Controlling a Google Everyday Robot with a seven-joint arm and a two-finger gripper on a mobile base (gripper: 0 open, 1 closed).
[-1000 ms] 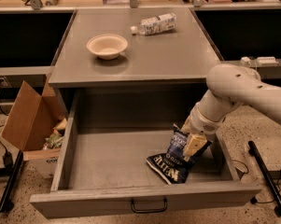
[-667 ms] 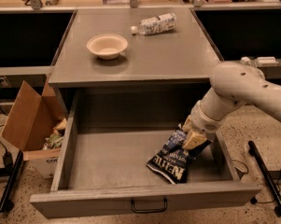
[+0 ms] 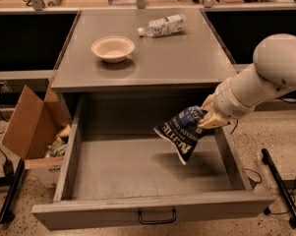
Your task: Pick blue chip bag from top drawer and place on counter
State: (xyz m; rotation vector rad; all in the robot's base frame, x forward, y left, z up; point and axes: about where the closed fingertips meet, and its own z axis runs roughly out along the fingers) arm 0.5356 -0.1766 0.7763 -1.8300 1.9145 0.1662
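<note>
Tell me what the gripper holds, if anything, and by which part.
The gripper, above the open drawer, holds the chip bag by its upper end; the bag hangs free.

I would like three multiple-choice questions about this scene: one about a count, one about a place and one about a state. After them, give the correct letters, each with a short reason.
1. How many things lie on the counter?
A. none
B. two
C. four

2. Where is the blue chip bag?
A. on the counter
B. held by the gripper above the floor of the top drawer
C. out of sight

3. In what state is the top drawer?
A. pulled open
B. shut
C. taken out of the cabinet

Answers:
1 B: only the bowl and the bottle lie there.
2 B: the gripper is shut on the bag's upper edge near the drawer's right wall, and the bag hangs clear of the drawer floor.
3 A: its whole inside shows.
</note>
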